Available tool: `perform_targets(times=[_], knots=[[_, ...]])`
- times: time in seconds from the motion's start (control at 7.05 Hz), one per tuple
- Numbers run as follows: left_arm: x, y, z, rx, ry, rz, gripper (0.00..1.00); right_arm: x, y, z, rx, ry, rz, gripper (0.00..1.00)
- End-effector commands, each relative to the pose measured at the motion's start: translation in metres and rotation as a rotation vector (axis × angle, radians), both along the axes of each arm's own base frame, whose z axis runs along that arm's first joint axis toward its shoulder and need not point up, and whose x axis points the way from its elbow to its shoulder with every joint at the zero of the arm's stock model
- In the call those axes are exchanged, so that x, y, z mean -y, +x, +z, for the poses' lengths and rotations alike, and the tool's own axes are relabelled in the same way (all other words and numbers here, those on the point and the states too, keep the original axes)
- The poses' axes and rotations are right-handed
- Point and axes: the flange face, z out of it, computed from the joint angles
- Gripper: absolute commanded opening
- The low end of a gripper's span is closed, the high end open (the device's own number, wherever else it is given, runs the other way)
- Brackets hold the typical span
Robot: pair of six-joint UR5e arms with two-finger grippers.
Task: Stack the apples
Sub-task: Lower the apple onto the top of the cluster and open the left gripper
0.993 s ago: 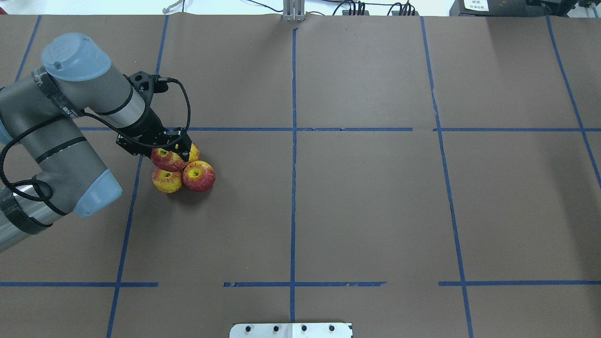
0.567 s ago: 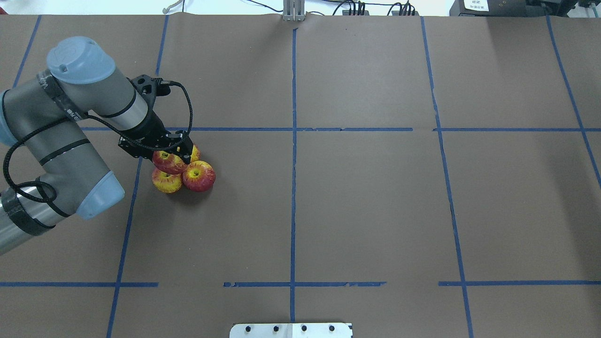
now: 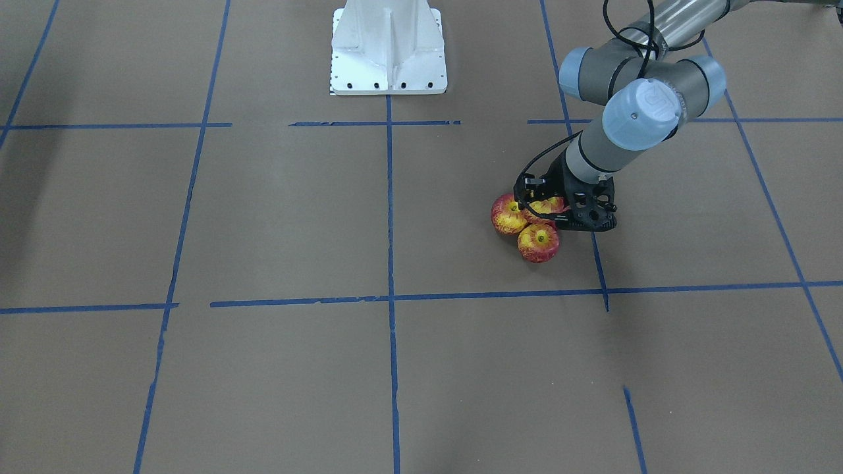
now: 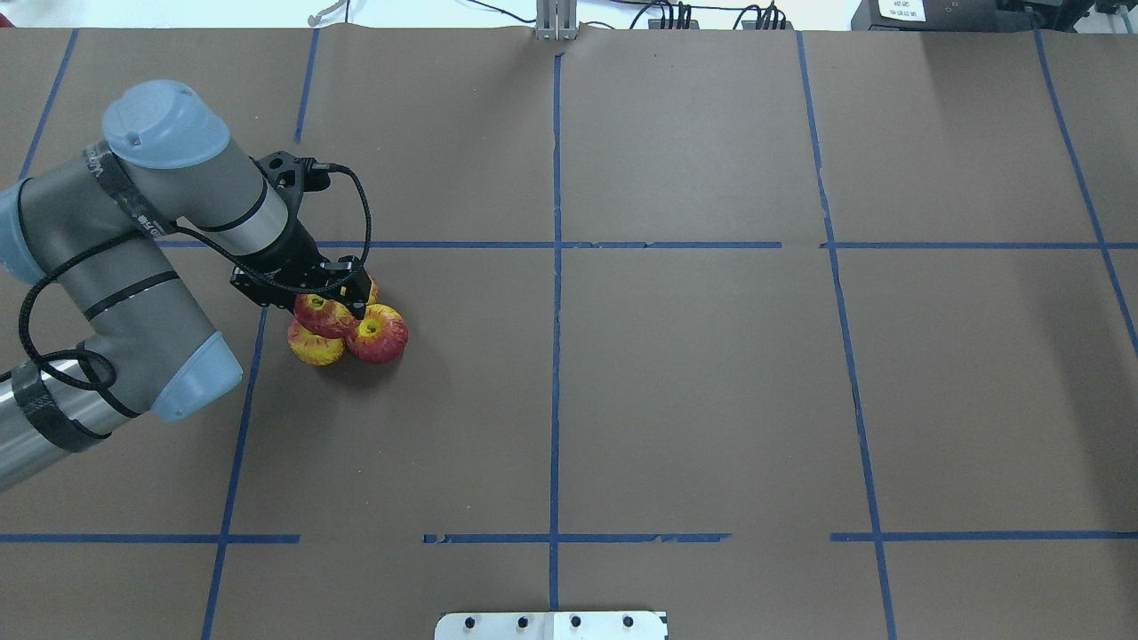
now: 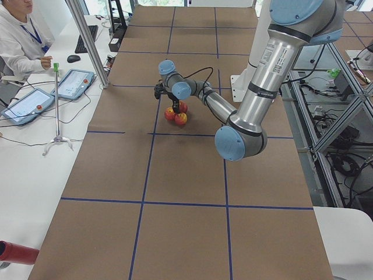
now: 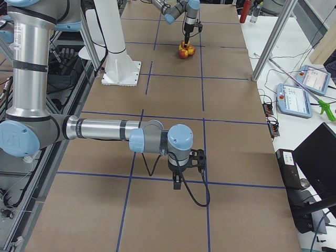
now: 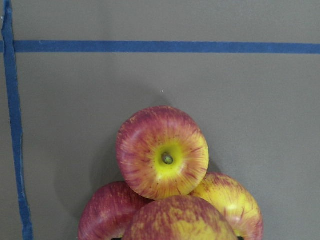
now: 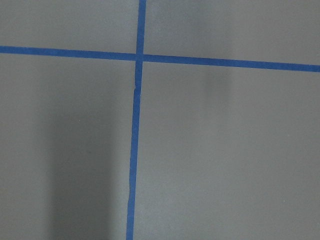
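Four red-and-yellow apples [image 7: 162, 152] are bunched on the robot's left half of the brown surface [image 4: 693, 400]. Three sit on it touching one another. The fourth apple [image 7: 180, 220] is above them, gripped at its sides by the closed fingers of the left hand [image 4: 329, 302]. Whether it rests on the three or hangs just over them cannot be told.

The cluster lies just inside a corner of the blue tape lines [image 4: 556, 356]: one line runs beside it on the robot's left and a cross line passes just beyond it. The surface's far edge is well apart, and brown paper spreads wide toward the centre line and the robot's right. The white base plate [image 3: 388, 46] stands well apart from the fruit.

Seen from overhead, one of the lower apples is almost wholly hidden behind the hand and wrist. The wrist camera cuts off the gripped apple at its bottom edge. Print on the arm's dark band and a white label [image 4: 900, 9] past the far edge are too small to read.

The right hand [image 6: 178, 181] points down near a tape crossing at the robot's right end. Its fingers are too small to tell whether they are apart or together.
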Motion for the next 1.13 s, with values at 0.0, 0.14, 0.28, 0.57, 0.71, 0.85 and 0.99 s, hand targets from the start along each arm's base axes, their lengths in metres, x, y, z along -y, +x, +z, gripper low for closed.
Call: perform_targets(times=[0.0, 0.14, 0.28, 0.57, 0.71, 0.85, 0.99], knots=[[-0.0010, 0.0016, -0.0005, -0.001, 0.001, 0.003, 0.00, 0.0000, 0.0000, 0.0000, 0.000, 0.000, 0.000, 1.00], [-0.0010, 0.0016, -0.0005, -0.001, 0.001, 0.003, 0.00, 0.0000, 0.0000, 0.0000, 0.000, 0.000, 0.000, 1.00], [-0.0014, 0.0025, -0.0014, -0.002, 0.003, 0.005, 0.00, 0.0000, 0.0000, 0.0000, 0.000, 0.000, 0.000, 1.00], [0.0005, 0.0022, -0.0016, 0.007, 0.018, -0.007, 0.00, 0.0000, 0.0000, 0.0000, 0.000, 0.000, 0.000, 1.00], [0.0055, 0.0023, -0.0062, 0.024, 0.048, -0.036, 0.00, 0.0000, 0.0000, 0.0000, 0.000, 0.000, 0.000, 1.00], [0.0056, 0.0023, -0.0064, 0.023, 0.049, -0.037, 0.00, 0.0000, 0.0000, 0.0000, 0.000, 0.000, 0.000, 1.00], [0.0057, 0.0022, -0.0063, 0.024, 0.050, -0.038, 0.00, 0.0000, 0.0000, 0.0000, 0.000, 0.000, 0.000, 1.00]])
